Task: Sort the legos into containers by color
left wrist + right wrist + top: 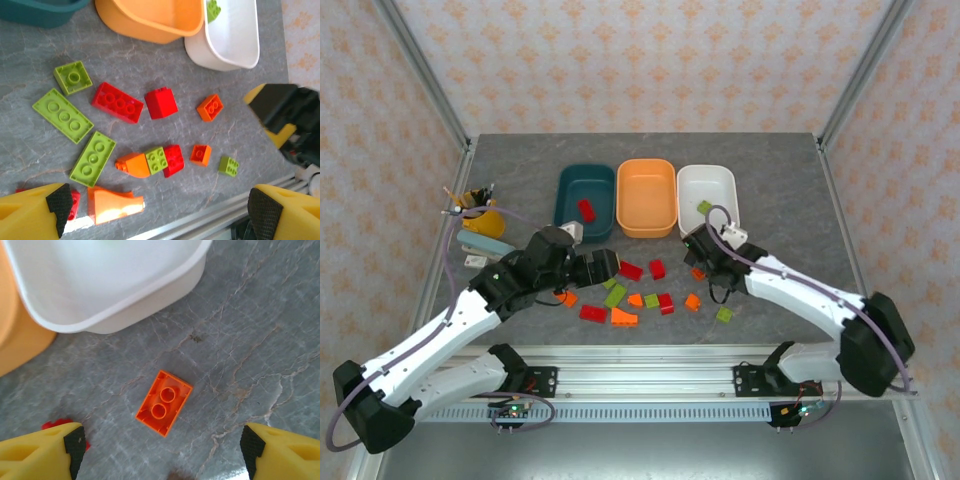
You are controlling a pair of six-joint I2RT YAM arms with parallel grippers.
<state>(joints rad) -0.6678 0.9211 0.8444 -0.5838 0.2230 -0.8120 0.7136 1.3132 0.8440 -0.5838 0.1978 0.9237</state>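
Left arm (430,340), right arm (790,290): white links, black joints. Lilac-grey cables (448,265) alongside. Gripper fingers (35,455) yellow, black textured pads (75,442). Small green circuit boards (510,409) at bases (515,372).

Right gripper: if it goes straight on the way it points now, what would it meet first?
Probably the orange two-stud brick, which lies on the table, centred between the open fingers of the right gripper, beside the white tub. Depth is unclear.
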